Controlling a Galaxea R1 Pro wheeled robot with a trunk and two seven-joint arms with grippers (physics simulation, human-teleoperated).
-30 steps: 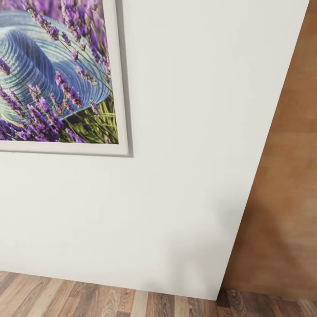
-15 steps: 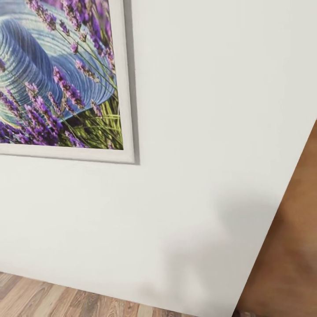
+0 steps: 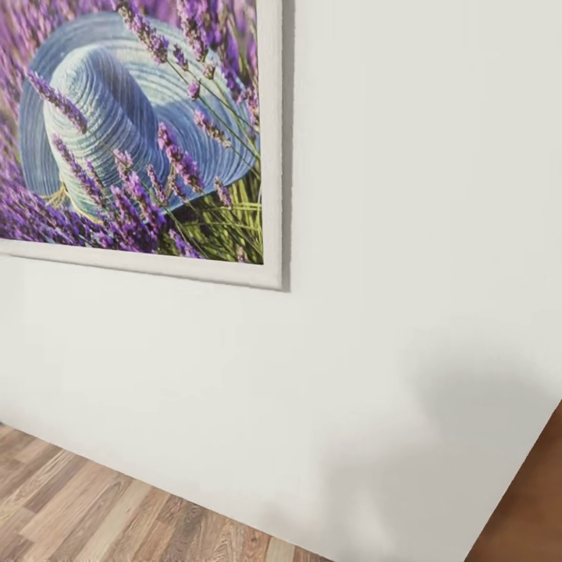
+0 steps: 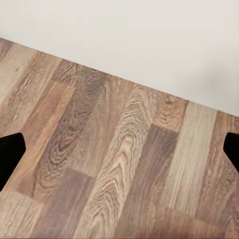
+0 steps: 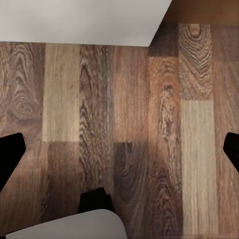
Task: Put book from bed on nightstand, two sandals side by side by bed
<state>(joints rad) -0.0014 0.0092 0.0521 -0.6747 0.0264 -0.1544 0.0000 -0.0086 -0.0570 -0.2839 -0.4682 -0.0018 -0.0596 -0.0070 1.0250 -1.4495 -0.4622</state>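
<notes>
The book, the bed, the nightstand and the two sandals are out of view. In the left wrist view my left gripper is open, its dark fingertips at the picture's two sides with brown plank floor between them. My right gripper is open in the same way over the floor, holding nothing. The head view faces a white wall of the bedroom at close range.
A white-framed picture of a blue hat among lavender hangs on the wall. The wall ends at a corner beside a tan wood panel. Plank floor runs along the wall's foot. A pale rounded part of the robot sits below the right gripper.
The whole head view has shifted: the framed picture and the wall's corner now sit further right, and more floor shows at the lower left. That is camera motion.
</notes>
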